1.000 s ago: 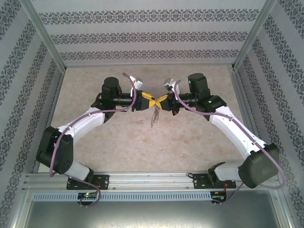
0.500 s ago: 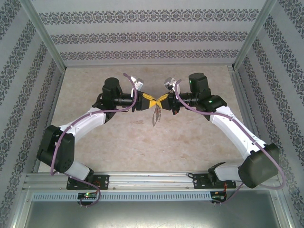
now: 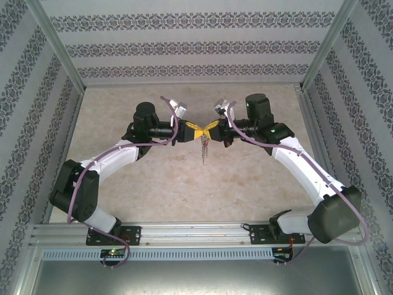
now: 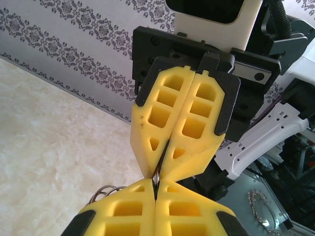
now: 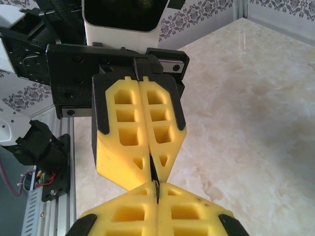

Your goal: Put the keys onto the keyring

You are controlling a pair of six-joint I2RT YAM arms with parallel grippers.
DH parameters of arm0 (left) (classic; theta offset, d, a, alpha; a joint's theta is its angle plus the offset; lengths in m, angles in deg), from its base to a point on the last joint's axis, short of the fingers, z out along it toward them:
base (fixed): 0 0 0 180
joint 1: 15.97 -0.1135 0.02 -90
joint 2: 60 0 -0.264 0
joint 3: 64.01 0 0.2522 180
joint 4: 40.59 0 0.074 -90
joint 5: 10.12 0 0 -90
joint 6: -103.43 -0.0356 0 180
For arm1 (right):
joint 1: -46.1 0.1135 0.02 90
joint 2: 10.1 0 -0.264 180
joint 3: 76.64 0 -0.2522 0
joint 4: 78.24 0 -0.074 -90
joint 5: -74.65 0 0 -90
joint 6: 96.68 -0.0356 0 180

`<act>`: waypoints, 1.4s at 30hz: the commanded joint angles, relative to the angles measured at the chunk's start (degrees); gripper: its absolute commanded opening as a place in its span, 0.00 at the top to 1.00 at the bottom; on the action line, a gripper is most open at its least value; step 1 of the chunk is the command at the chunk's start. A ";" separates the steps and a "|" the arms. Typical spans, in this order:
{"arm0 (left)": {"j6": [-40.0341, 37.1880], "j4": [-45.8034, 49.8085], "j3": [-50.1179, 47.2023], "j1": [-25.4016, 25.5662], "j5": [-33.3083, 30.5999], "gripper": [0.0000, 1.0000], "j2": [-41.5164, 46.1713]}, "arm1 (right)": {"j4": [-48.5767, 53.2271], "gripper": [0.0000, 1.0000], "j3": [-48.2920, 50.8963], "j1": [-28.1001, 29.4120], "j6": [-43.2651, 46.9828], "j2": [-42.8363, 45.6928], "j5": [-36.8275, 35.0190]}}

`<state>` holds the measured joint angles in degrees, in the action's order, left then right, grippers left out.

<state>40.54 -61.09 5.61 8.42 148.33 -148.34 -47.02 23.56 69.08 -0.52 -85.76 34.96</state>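
Note:
Both arms meet tip to tip above the middle of the table. My left gripper (image 3: 196, 131) (image 4: 155, 195) is shut on a thin edge of the grey metal keyring (image 3: 204, 150) (image 4: 157, 178). My right gripper (image 3: 209, 128) (image 5: 156, 190) faces it and is shut on the same thin metal strip (image 5: 154, 175). The keyring hangs edge-on below the touching yellow fingertips. In the left wrist view, silvery wire loops (image 4: 105, 192) of the ring poke out beside my lower-left finger. The keys are out of view.
The beige marbled table (image 3: 153, 184) lies well below both grippers. Patterned walls (image 3: 196, 46) close in the back and sides. An aluminium rail (image 3: 196, 232) carrying the arm bases runs along the near edge.
My left gripper has shut on the keyring. The ring, tilted and seen broadside before, now hangs straight down and edge-on. Both wrists have shifted slightly.

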 commanded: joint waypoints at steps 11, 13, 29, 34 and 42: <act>1.67 -13.68 -6.54 1.47 -8.55 1.00 1.48 | -14.75 0.57 9.27 -1.74 -11.62 11.09 -12.42; 1.55 -14.07 -7.14 1.46 -9.07 1.00 1.94 | -17.15 0.56 12.37 -1.80 -13.81 13.82 -15.94; 2.51 -16.64 -10.82 1.51 -13.03 1.00 7.02 | -35.87 0.51 37.90 10.03 -18.76 24.06 -37.91; 3.16 -17.59 -11.11 1.79 -13.34 1.00 7.48 | -38.17 0.50 37.36 12.70 -17.94 21.30 -39.86; 2.77 -15.85 -10.07 2.54 -13.27 1.00 7.48 | -39.64 0.45 33.42 15.95 -16.21 16.87 -40.90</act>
<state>42.90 -74.16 -4.95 10.03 135.06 -142.24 -83.29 60.14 84.12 -18.27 -67.79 -4.26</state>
